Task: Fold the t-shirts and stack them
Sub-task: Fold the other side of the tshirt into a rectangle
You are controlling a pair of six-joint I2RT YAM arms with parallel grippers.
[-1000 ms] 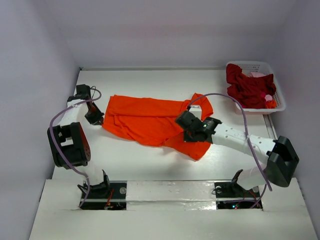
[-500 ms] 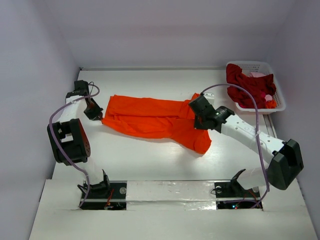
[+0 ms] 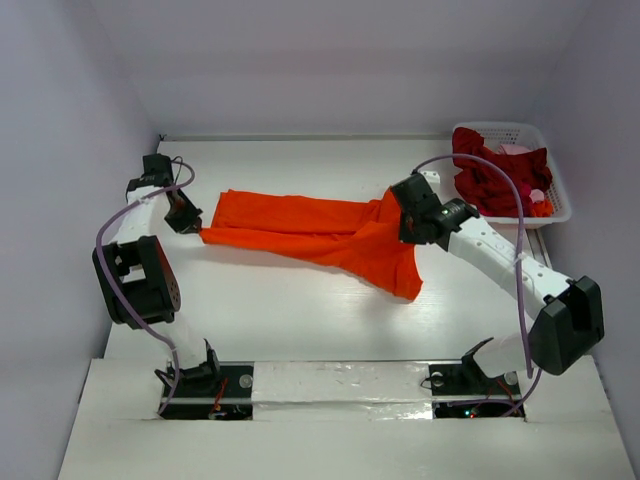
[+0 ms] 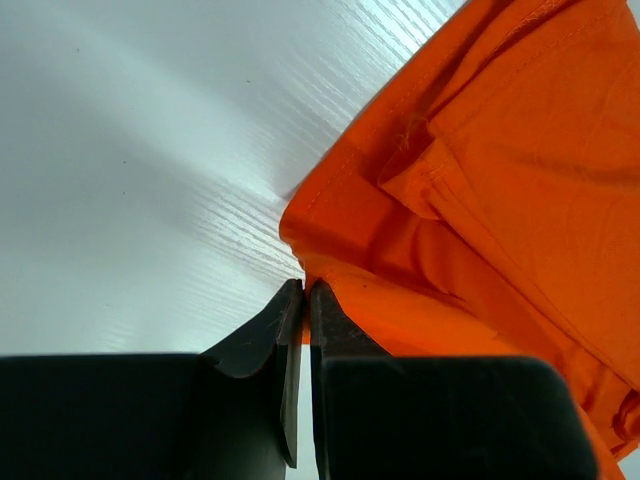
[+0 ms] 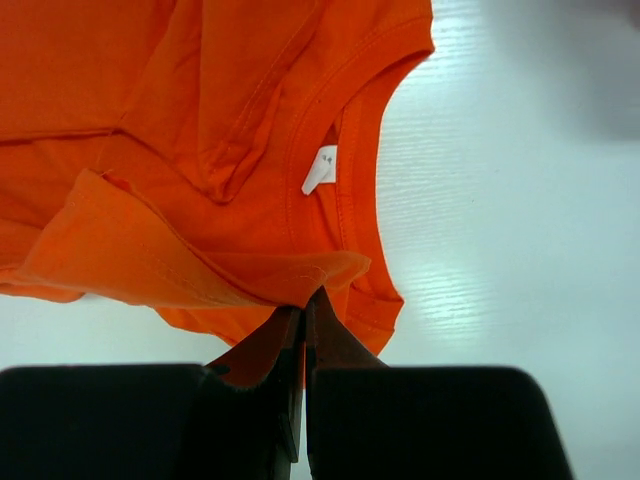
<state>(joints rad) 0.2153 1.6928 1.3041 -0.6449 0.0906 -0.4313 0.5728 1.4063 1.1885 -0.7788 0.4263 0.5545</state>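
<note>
White worktop (image 3: pixel 300 320) carries an orange t-shirt (image 3: pixel 300 228), drawn out lengthwise. Left claw (image 4: pixel 305 292) clenched on its corner; right claw (image 5: pixel 303 300) clenched on a fold near the collar.

The whole table (image 3: pixel 290 320) is covered from afar by the top external view, which is taken from above and behind the arm bases (image 3: pixel 200 378) and directed forward and down. The left wrist view is taken close over the left gripper (image 4: pixel 305 288), and the right wrist view close over the right gripper (image 5: pixel 303 298). Both are directed at the tabletop. The orange t-shirt (image 3: pixel 300 228) is shared by all three views.
</note>
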